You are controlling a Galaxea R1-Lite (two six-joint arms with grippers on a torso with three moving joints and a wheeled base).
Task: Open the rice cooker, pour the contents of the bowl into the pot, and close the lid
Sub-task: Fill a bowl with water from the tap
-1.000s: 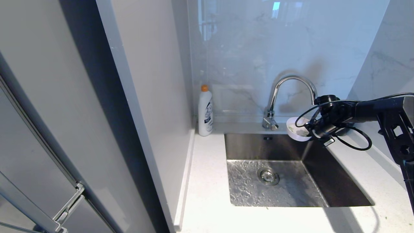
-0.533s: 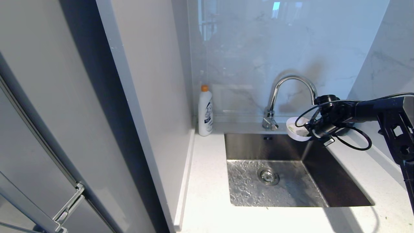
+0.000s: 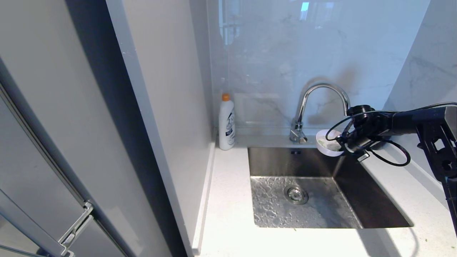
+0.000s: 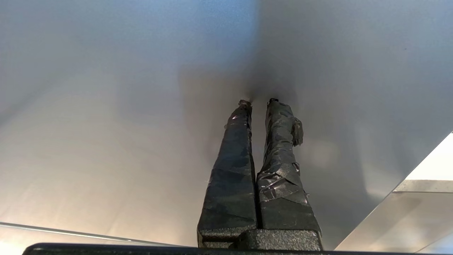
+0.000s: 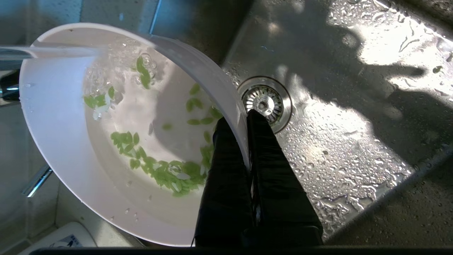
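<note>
Right gripper (image 5: 247,117) is out over the sink (image 3: 371,200), jaws pinching the rim of the white bowl (image 3: 326,146), one finger inside and one outside. The bowl hangs just under the spout of the curved chrome faucet (image 3: 323,89), tilted, with water streaming in and green grains (image 5: 166,173) swirling at its bottom. Straight below the bowl lies the wet steel basin with its round drain (image 3: 296,194). Left of the faucet, a white bottle with an orange cap (image 3: 226,123) stands on the counter (image 3: 228,214) against a tall grey panel (image 3: 167,107). No rice cooker anywhere in view. Left gripper (image 4: 259,102) sits apart, jaws pressed together, tips right up against a plain grey surface.
</note>
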